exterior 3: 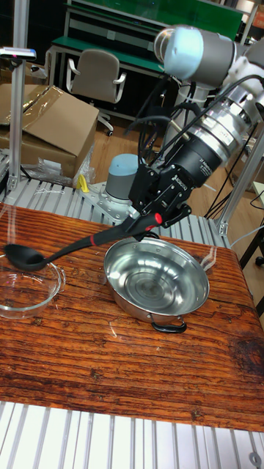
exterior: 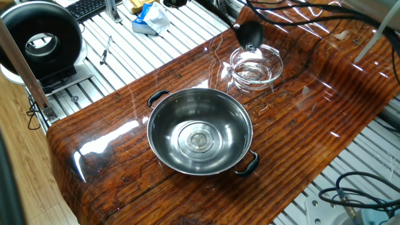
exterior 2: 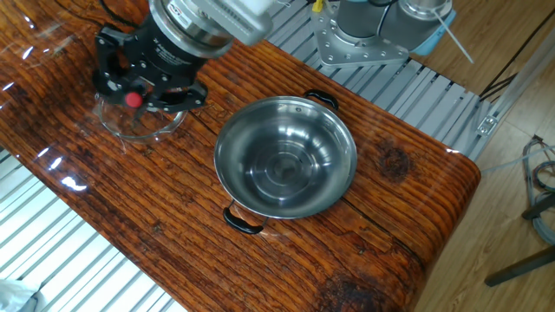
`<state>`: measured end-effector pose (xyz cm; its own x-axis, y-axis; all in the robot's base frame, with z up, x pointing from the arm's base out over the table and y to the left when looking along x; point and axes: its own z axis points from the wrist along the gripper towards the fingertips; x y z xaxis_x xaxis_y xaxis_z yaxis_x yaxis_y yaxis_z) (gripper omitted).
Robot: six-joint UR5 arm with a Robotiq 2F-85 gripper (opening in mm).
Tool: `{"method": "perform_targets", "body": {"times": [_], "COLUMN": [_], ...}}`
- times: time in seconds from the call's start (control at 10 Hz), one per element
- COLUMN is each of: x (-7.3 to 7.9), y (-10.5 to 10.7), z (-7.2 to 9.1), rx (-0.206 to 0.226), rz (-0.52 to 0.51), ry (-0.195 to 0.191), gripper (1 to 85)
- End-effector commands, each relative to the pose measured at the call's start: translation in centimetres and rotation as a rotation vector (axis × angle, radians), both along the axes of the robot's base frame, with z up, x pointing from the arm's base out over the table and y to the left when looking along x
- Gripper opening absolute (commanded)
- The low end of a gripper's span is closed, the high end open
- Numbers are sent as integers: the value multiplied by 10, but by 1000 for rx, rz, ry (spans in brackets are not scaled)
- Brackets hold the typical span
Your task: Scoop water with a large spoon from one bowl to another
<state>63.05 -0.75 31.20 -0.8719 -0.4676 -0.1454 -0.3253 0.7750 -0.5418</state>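
The large spoon (exterior 3: 73, 249), a black ladle, is held by its handle end in my gripper (exterior 3: 149, 222), which is shut on it. Its scoop head (exterior: 249, 32) hovers just over the far rim of the small clear glass bowl (exterior: 255, 64), apart from it. Shiny water (exterior: 253, 72) glints inside the glass bowl. The large steel bowl (exterior: 200, 131) with two black handles stands mid-table, and whether it holds water I cannot tell. In the other fixed view my gripper (exterior 2: 143, 82) hangs over the glass bowl (exterior 2: 130, 128), left of the steel bowl (exterior 2: 286, 156).
The wooden table (exterior: 106, 150) has a glossy wet-looking top. A black round device (exterior: 40, 40) and a keyboard lie beyond its left end on the slatted frame. Cables (exterior: 356, 190) trail at the right. A cardboard box (exterior 3: 51, 124) stands behind.
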Motion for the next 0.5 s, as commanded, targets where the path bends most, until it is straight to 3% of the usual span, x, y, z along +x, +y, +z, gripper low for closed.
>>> {"method": "perform_targets", "body": {"times": [0.0, 0.4], "x": [-19, -45], "y": [21, 32], "z": [-10, -16], "rx": [127, 180], "rz": [-39, -76], "ry": [66, 131], "gripper": [10, 10]}}
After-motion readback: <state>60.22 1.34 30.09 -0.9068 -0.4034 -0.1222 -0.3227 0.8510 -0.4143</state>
